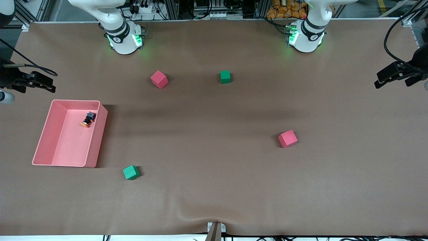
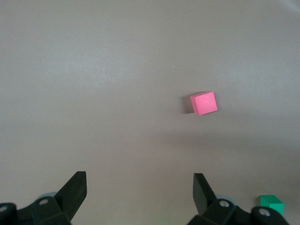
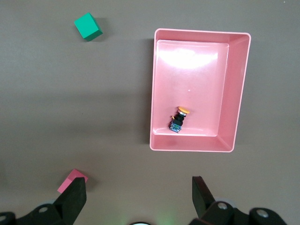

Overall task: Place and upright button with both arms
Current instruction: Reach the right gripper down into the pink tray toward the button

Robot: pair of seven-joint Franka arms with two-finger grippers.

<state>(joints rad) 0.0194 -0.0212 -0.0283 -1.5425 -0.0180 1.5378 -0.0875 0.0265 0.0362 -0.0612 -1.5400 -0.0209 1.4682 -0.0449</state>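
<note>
The button [image 1: 88,119] lies on its side in the pink bin [image 1: 95,140], in the corner nearer the robots' bases. Its orange cap points toward the front camera. The right wrist view shows the button [image 3: 179,119] inside the bin [image 3: 239,93] from high above. My right gripper [image 3: 139,180] hangs open and empty over bare table beside the bin. My left gripper [image 2: 139,176] is also open and empty, high over bare table near a red cube [image 2: 204,103]. Both grippers show in the front view, with both arms' bases.
Loose foam cubes lie about: red [image 1: 159,79] and green [image 1: 225,76] near the bases, red [image 1: 287,138] toward the left arm's end, green [image 1: 131,172] beside the bin, nearer the front camera. My black grippers hang over both table ends.
</note>
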